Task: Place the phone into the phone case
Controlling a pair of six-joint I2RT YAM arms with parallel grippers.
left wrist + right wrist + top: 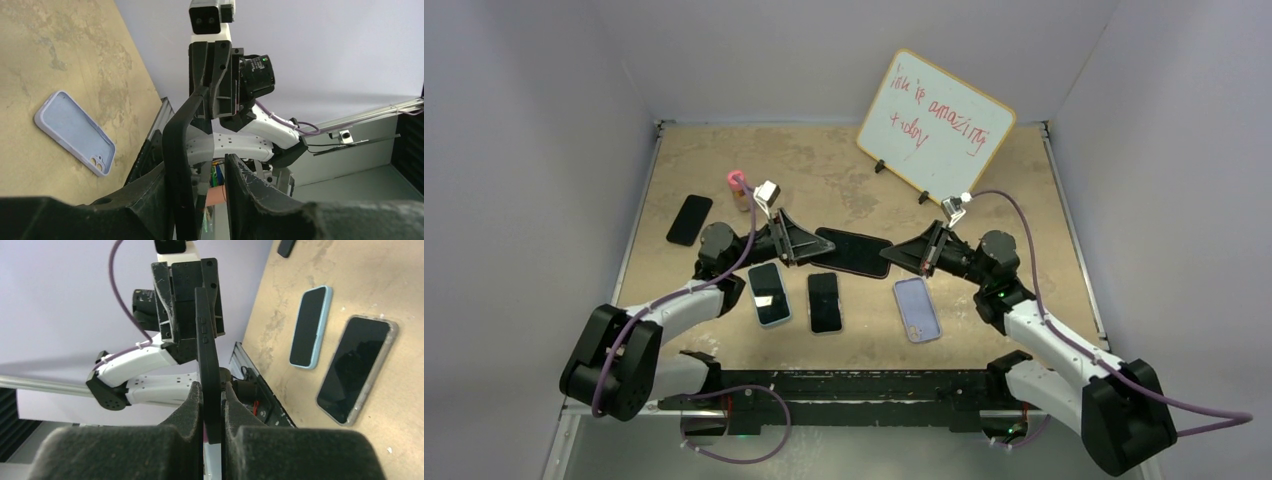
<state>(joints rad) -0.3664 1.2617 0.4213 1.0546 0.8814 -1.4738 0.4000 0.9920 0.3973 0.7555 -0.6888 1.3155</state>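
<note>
A black phone (pixel 854 252) hangs above the table's middle between both grippers. My right gripper (pixel 902 257) is shut on its right end; in the right wrist view (pixel 211 390) both pads press its thin edge (pixel 206 340). My left gripper (pixel 809 245) is at its left end. In the left wrist view (pixel 200 170) the phone's black rim (pixel 175 150) lies against one finger, and the other finger (pixel 245 185) stands apart from it. An empty lilac phone case (pixel 917 309) lies face up below the right gripper; it also shows in the left wrist view (pixel 75 132).
A phone in a light blue case (pixel 769 293) and a black phone in a clear case (pixel 824 301) lie side by side under the left gripper. Another black phone (pixel 689 219) lies far left. A pink-capped bottle (pixel 739 186) and a whiteboard (pixel 936 125) stand behind.
</note>
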